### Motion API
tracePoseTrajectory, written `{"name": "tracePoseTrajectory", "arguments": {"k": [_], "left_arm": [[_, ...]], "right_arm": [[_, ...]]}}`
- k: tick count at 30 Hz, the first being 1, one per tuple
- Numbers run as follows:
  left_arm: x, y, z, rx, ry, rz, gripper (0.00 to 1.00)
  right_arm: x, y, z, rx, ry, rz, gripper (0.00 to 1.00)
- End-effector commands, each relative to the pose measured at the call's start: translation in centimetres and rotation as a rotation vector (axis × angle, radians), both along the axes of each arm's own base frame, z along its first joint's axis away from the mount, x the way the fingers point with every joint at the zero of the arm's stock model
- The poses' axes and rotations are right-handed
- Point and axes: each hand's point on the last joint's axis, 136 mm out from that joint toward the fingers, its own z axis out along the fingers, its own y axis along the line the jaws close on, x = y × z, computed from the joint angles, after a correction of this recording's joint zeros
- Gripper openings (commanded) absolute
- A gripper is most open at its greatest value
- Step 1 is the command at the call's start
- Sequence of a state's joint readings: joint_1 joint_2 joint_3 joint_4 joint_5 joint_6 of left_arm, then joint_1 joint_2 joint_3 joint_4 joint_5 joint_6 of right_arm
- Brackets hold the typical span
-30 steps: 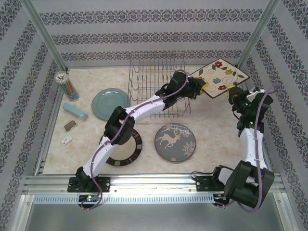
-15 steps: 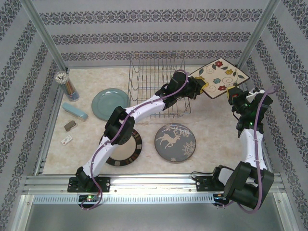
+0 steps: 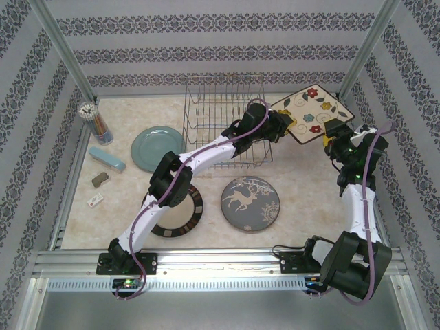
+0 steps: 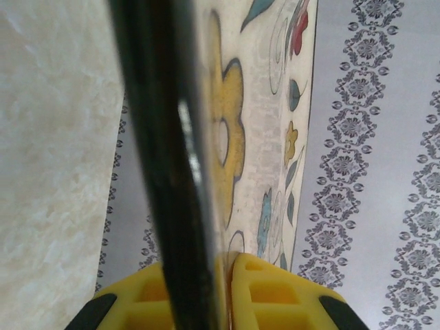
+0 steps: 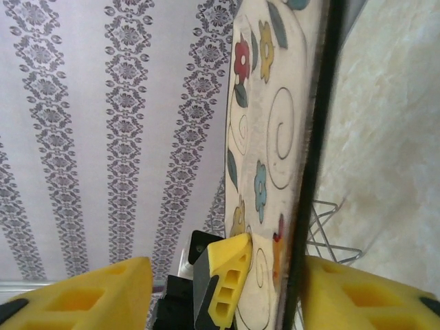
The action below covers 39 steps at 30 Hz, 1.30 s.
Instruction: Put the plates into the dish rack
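The dish rack [image 3: 223, 110] stands at the back of the tabletop [image 3: 309, 192], with no plate between its tines. Just to the right of it is the square floral plate [image 3: 313, 110], tilted with its painted face up, pinched at the edge nearest the rack by the left claw [image 3: 289, 126]. That arm reaches across the rack from its front left corner. In the left wrist view its yellow fingers [image 4: 275, 289] press on either side of the plate's dark rim [image 4: 172, 172], so the claw is clamped tight on it.

The right claw [image 3: 330, 134] sits at the plate's other near edge, on the side away from the rack. From its own camera, its jaws stand wide apart. One finger [image 5: 89, 295] is well clear of the painted face [image 5: 275, 137]. The other is close behind the plate's back, though I cannot tell if it touches. The plate's edge runs between them without being squeezed. A finger of the left claw [image 5: 227, 271] shows against the painted face.

The other three plates lie flat on the tabletop. The light-blue plate [image 3: 158, 148] is just left of the rack. The reindeer plate [image 3: 251, 203] is in front of the rack. The brown-rimmed plate [image 3: 185, 220] is in front of the rack and to the left, partly under the left arm.
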State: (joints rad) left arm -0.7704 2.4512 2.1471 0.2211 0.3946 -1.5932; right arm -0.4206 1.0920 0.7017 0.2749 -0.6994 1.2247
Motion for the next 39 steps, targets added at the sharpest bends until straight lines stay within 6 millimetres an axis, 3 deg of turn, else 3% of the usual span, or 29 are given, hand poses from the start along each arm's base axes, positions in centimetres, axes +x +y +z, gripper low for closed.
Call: {"name": "tracePoseTrajectory", "arguments": {"k": [1, 5, 11, 27, 39], "left_arm": [[0.0, 1.0, 7.3, -0.048, -0.199, 0.011, 0.0], [0.0, 1.3, 7.8, -0.034, -0.225, 0.013, 0.0], [0.0, 1.8, 9.0, -0.019, -0.274, 0.016, 0.0], [-0.3, 2.6, 11.7, -0.02, -0.367, 0.005, 0.0], [-0.1, 4.3, 13.6, -0.034, -0.419, 0.01, 0.0]], "right_arm": [[-0.7, 1.3, 6.3, -0.104, -0.222, 0.048, 0.67], [-0.7, 1.2, 6.0, -0.103, -0.209, 0.044, 0.81], [-0.6, 1.1, 5.2, -0.102, -0.186, 0.044, 0.93], [-0.5, 1.0, 3.6, -0.101, -0.146, 0.041, 0.96], [-0.5, 0.8, 2.3, -0.108, -0.11, 0.032, 0.98]]}}
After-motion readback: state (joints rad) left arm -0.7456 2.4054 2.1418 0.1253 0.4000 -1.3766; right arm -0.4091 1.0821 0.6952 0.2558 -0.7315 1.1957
